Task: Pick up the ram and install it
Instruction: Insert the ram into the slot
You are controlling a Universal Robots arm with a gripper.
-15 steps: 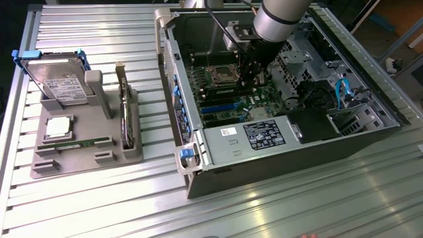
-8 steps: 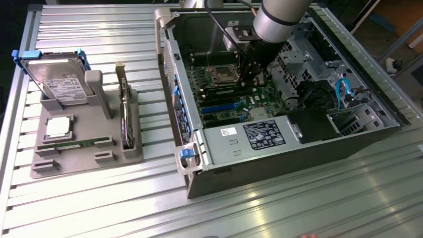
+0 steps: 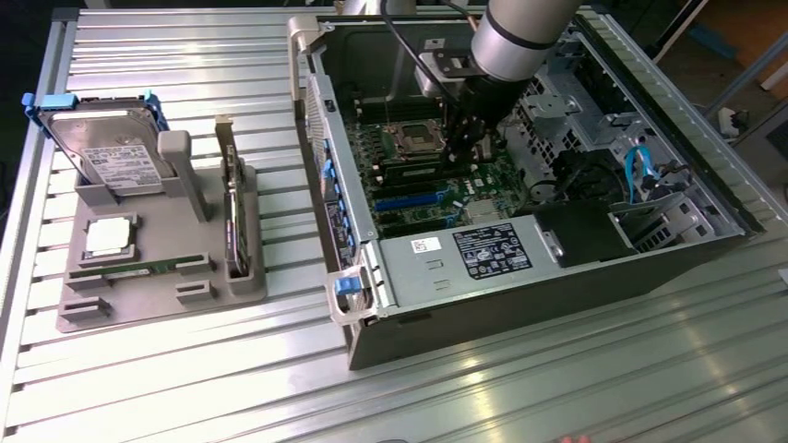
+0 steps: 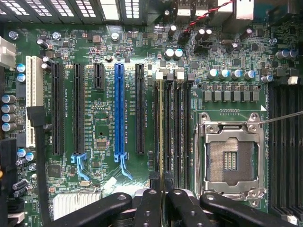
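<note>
In the wrist view the ram (image 4: 161, 123) shows edge-on as a thin pale strip. It runs along the first memory slot, between the black expansion slots and the empty processor socket (image 4: 232, 158). My gripper (image 4: 162, 191) is shut on the ram's near end, with a black finger (image 4: 149, 205) on each side. I cannot tell whether the ram is seated in the slot or just above it. In the exterior view my gripper (image 3: 466, 148) reaches down into the open computer case (image 3: 518, 305), over the motherboard (image 3: 431, 198) beside the socket.
A grey holder (image 3: 148, 297) stands on the slatted table at the exterior view's left. It carries a hard drive (image 3: 111, 152), a silver processor chip (image 3: 109, 237), a dark card on edge (image 3: 232, 221) and a thin green strip (image 3: 124, 269). Drive cages and cables crowd the case's far side.
</note>
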